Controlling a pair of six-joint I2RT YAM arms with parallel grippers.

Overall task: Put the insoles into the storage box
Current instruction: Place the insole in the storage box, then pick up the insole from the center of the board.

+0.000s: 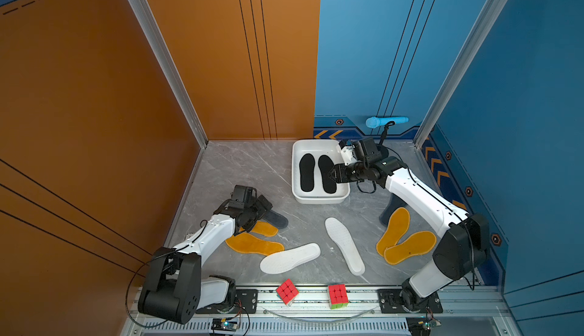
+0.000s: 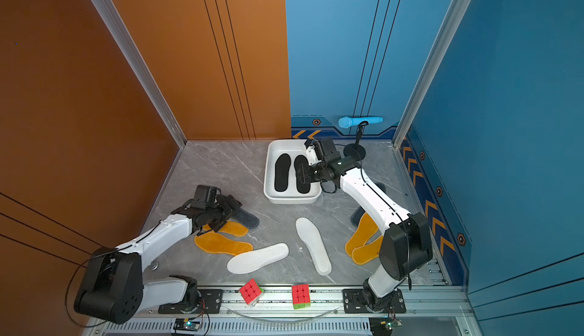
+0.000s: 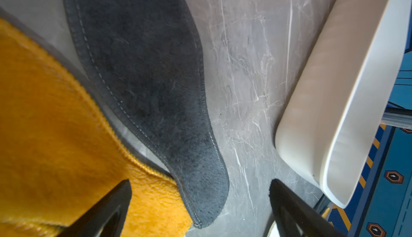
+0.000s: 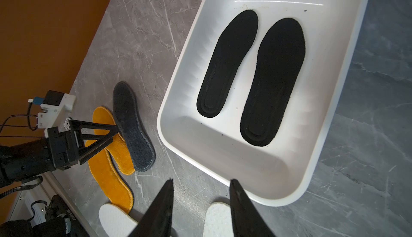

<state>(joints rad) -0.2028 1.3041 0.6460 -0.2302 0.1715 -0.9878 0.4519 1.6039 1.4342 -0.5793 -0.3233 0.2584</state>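
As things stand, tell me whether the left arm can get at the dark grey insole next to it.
Probably yes. The left gripper hangs open right over the end of the dark grey insole, and nothing lies on it; it rests partly on an orange insole, uppermost.

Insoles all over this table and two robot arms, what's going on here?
They're being packed into the white storage box; two black insoles lie inside. The right gripper hovers open and empty above the box. The left gripper hangs wide open over a dark grey insole lying partly on an orange insole.
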